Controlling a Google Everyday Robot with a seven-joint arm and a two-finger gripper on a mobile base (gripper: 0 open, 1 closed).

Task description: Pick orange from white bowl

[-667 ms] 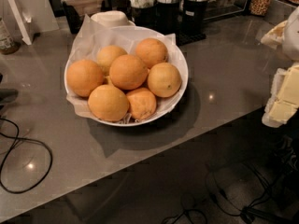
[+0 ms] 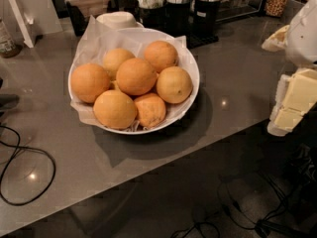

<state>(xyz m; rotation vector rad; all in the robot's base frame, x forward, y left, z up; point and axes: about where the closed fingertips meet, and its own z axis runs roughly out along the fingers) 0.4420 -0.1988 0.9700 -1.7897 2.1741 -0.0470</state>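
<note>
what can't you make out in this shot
Camera view:
- gripper: at the right edge, cut off by the frame.
- bowl: inside hidden by paper and oranges.
- cup: base hidden behind the paper.
- bottle: cut off by the left edge.

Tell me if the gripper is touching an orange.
No, the gripper is at the right edge, apart from the bowl of oranges.
</note>
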